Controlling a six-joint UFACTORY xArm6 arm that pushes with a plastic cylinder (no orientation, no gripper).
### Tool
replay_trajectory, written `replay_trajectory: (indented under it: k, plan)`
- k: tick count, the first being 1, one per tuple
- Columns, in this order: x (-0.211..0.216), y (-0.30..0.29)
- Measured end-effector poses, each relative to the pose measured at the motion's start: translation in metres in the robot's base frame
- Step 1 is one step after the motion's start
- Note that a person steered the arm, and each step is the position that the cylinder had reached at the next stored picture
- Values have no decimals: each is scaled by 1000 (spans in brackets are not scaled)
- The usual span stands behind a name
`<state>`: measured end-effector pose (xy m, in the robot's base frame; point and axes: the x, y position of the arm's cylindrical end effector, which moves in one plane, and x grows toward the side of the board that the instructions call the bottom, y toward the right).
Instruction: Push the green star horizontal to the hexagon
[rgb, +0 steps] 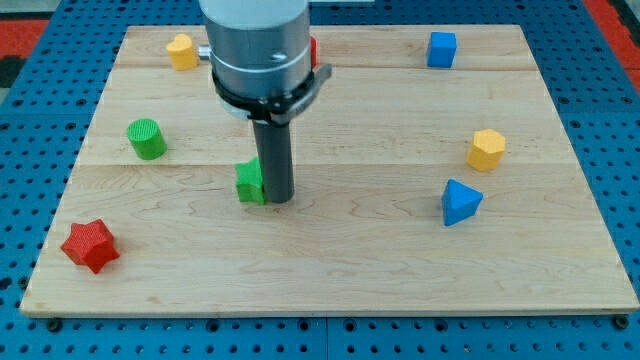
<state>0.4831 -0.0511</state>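
The green star (249, 182) lies left of the board's middle, partly hidden by my rod. My tip (278, 199) touches the star's right side. The yellow hexagon (486, 149) sits at the view's right, a little higher than the star. A green cylinder (147, 138) stands at the view's left.
A red star (90, 245) lies at the bottom left. A blue triangular block (459, 202) sits below the hexagon. A blue cube (441, 49) is at the top right, a yellow block (182, 50) at the top left. A red block (313, 50) peeks from behind the arm.
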Motion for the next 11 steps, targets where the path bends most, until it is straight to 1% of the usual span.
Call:
replay_trajectory:
  k: [1,2,3,4,7,9,10,11]
  plan:
    - [42,6]
    - [52,-21]
    - [33,-76]
    - [-3,-77]
    - [-1,41]
    - [-33,94]
    - [-12,102]
    - [5,43]
